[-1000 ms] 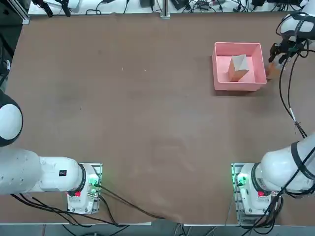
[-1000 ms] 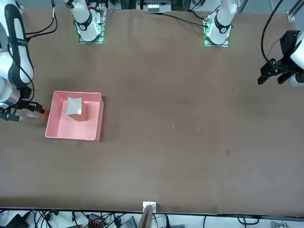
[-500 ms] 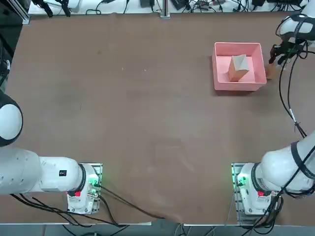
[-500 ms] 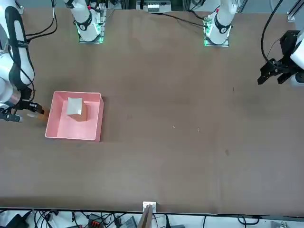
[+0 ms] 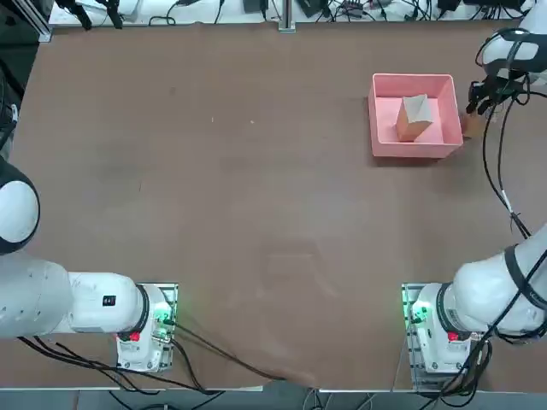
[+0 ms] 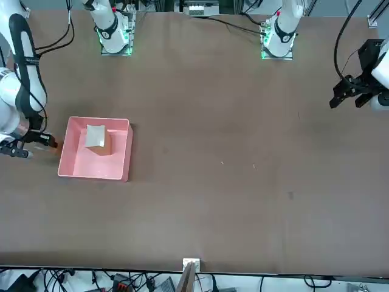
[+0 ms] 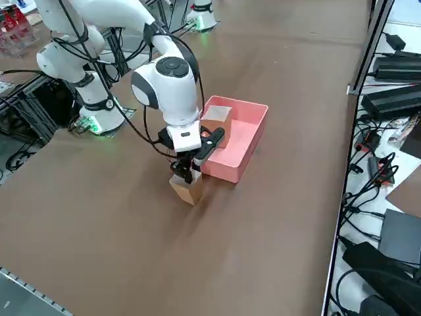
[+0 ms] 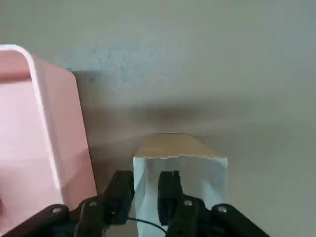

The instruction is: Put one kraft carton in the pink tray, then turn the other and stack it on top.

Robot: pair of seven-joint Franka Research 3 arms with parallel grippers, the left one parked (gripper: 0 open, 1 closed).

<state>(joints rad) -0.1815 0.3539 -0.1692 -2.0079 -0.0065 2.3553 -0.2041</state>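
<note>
While one carton (image 5: 414,118) sits in the pink tray (image 5: 412,149), the right claw (image 8: 145,192) pinches the other carton's (image 7: 187,189) edge just outside.

Pincer (image 8: 146,190) astride carton (image 8: 180,160) edge — beside tray (image 8: 54,143)

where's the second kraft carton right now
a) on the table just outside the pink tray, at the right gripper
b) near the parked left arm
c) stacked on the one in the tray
a: the second kraft carton stands on the table beside the pink tray's outer wall, with the right gripper at its top edge; the other kraft carton sits alone inside the tray.
</note>
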